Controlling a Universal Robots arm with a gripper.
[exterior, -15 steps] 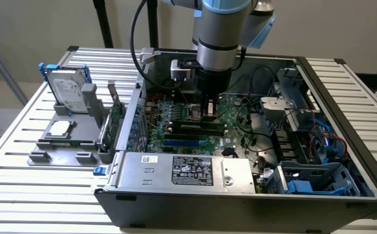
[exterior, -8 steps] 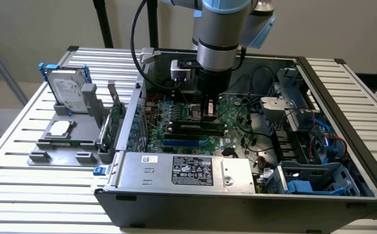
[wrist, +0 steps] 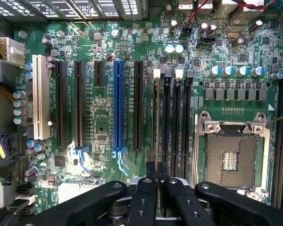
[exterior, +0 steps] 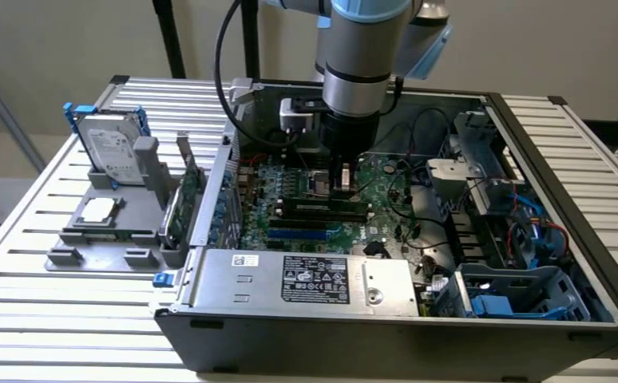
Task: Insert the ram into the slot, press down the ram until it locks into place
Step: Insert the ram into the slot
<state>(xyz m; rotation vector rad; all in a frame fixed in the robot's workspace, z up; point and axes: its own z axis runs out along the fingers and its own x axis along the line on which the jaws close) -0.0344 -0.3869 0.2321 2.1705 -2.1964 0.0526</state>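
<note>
The black claw is pinching the thin flat green ram, standing in the long black plastic slot: seemingly light, stiff, fragile, best held by its top edge

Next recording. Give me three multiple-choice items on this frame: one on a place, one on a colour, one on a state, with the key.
1. Where is the long, thin green ram stick?
A. lying on the table
B. standing in a long narrow black slot under the gripper
C. lifted high above the case

2. What colour is the brightly coloured long expansion socket among the black ones?
A. red
B. blue
C. yellow

3. How is the square metal-framed processor socket?
A. bare, contacts exposed
B. under a cooler
C. hidden by cables

Key: 1 B, its edge runs along the slot up to the gripper; 2 B, it shows blue between black sockets; 3 A, nothing sits on it.
</note>
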